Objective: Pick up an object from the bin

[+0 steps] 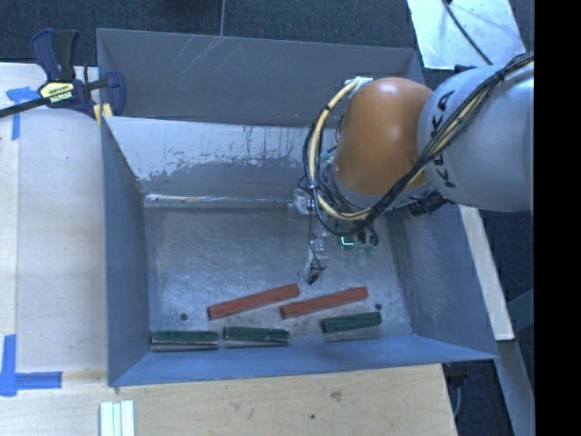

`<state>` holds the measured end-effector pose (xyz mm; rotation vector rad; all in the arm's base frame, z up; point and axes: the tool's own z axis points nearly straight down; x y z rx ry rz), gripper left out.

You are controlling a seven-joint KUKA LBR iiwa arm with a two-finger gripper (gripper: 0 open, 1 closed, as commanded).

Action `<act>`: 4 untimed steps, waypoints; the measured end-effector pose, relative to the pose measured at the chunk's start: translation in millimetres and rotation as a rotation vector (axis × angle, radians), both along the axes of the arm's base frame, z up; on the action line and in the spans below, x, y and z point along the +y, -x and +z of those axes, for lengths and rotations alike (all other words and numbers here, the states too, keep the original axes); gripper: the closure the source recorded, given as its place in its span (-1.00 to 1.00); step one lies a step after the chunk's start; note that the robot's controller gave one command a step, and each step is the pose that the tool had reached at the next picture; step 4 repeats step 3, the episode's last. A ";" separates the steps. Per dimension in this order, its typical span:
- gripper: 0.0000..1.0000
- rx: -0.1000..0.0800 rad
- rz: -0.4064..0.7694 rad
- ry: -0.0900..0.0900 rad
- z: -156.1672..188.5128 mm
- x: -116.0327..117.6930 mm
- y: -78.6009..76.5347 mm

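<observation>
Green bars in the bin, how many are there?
3: a left green bar, a middle one and a right one, in a row by the bin's near wall. The arm may hide more.

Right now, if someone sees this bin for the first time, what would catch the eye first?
First the arm's orange cover, large over the right of the bin. Below it the gripper hangs over the floor, by the inner ends of two red-brown sticks. Three dark green bars lie in a row along the near wall.
</observation>
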<state>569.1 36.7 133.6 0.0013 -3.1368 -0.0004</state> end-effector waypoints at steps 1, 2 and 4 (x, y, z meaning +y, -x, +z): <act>-1.00 -0.002 0.310 -0.001 -65.0 17.9 69.9; 1.00 -0.006 0.307 -0.001 -63.5 17.5 68.0; 1.00 -0.018 0.342 -0.001 110.3 45.9 24.2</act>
